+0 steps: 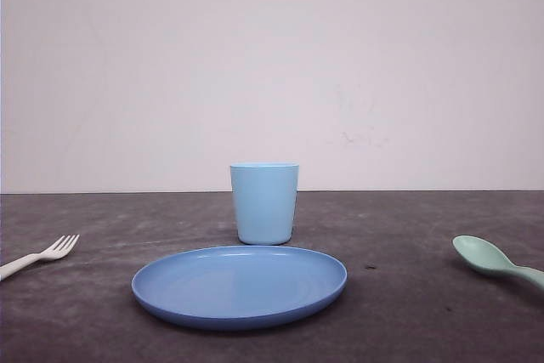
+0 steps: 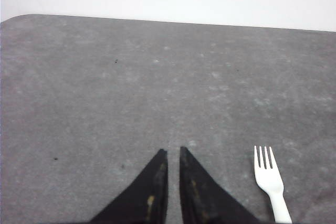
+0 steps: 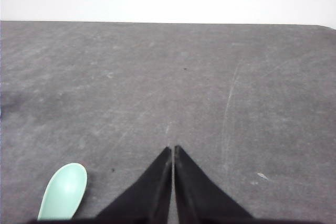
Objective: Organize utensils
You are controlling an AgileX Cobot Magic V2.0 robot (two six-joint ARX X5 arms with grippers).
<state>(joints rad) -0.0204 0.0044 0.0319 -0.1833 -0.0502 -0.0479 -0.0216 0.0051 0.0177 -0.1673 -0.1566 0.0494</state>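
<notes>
White plastic fork (image 1: 40, 255) lay at the tabletop's (image 1: 408, 312) left edge and mint-green spoon (image 1: 497, 261) at its right, plate (image 1: 239, 285) and cup (image 1: 264, 203) between, while left claw (image 2: 173, 153) and right claw (image 3: 173, 149) hovered clenched, empty.

Plate (image 1: 239, 286) at the centre of the bench (image 1: 399, 312), cup (image 1: 264, 203) upright just behind it at twelve o'clock. Fork (image 1: 40, 256) flat at nine o'clock of the plate, well apart. Spoon (image 1: 495, 260) flat at three o'clock, equally apart.
</notes>
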